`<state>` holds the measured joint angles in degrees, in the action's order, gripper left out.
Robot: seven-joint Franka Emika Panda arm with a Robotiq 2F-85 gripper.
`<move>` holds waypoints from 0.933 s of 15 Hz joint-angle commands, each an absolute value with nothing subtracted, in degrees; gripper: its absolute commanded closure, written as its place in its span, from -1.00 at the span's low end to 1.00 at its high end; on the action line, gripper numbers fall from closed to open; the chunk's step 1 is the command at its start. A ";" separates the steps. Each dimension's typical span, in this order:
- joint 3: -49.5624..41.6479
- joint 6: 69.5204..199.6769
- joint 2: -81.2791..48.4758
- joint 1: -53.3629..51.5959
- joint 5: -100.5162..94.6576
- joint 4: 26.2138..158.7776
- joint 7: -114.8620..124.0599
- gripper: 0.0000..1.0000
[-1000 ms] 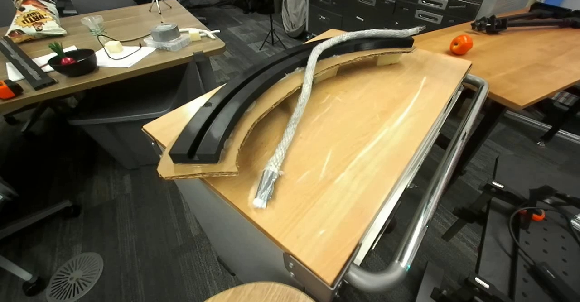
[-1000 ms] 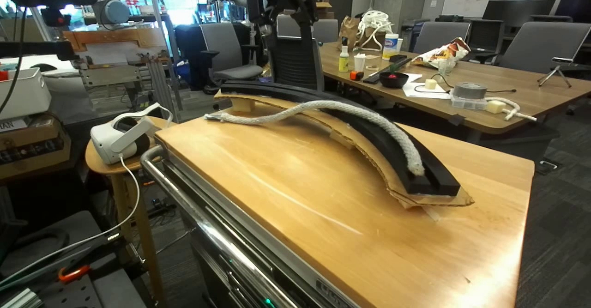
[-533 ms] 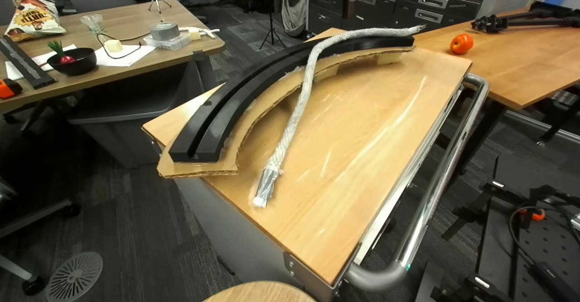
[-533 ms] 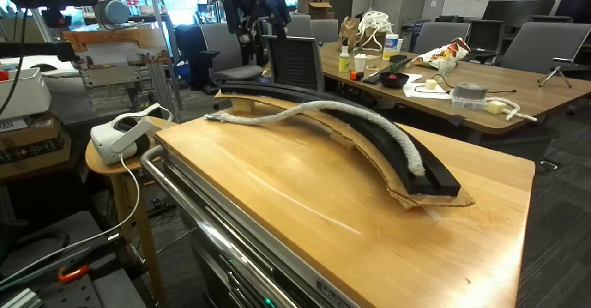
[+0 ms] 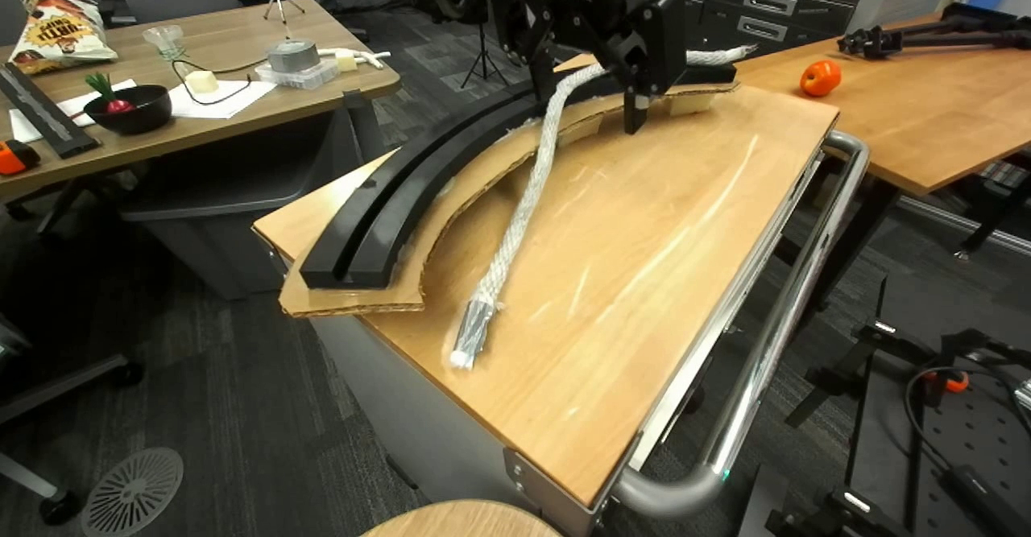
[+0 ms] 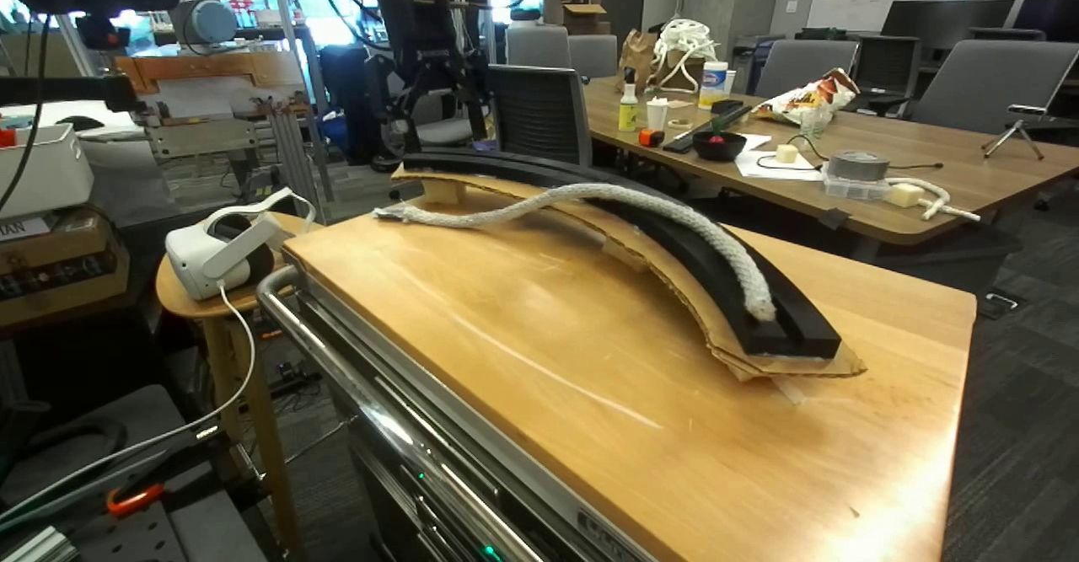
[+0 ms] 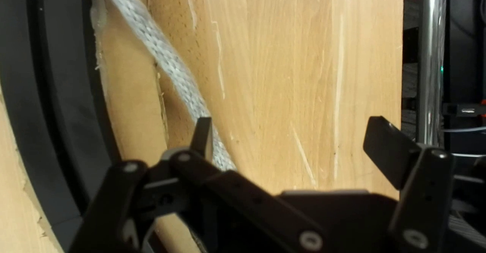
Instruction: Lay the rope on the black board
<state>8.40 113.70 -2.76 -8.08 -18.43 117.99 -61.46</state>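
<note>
Well, the pincer (image 7: pixel 290 143) is wide, with nothing between its fingers (image 7: pixel 391 150) but air over the wooden top (image 7: pixel 273 74). Below one finger (image 7: pixel 201 135) runs the rope (image 7: pixel 167 61), slanting across. It looks light, soft and bendy (like a fat shoelace), so a squeeze should not hurt it, but the rest may droop when one bit goes up. That finger could bump the rope, so the pincer may need to shift first. In an exterior view, the silver end (image 5: pixel 475 326) lies on the wooden top, apart from the pincer; near there seems the best place to pinch. Outside the same finger come the cardboard (image 7: pixel 133 97), then the raised black board (image 7: pixel 68 93), where the rope's other end (image 6: pixel 758 299) rests. Past the opposite finger is the metal rail (image 7: pixel 431 63). Off on other tables sit a round orange thing (image 5: pixel 820 78) and a black bowl (image 5: pixel 134 112).
</note>
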 commanded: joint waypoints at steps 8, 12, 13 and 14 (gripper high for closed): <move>8.56 145.17 -2.41 -6.97 -14.65 128.15 -79.19 -1.00; 8.60 144.09 -3.71 -7.22 -13.51 128.24 -81.14 -1.00; 8.60 144.37 -3.70 -7.16 -13.27 128.52 -81.76 -1.00; 8.74 143.04 -3.85 -7.24 -13.00 127.91 -82.43 -1.00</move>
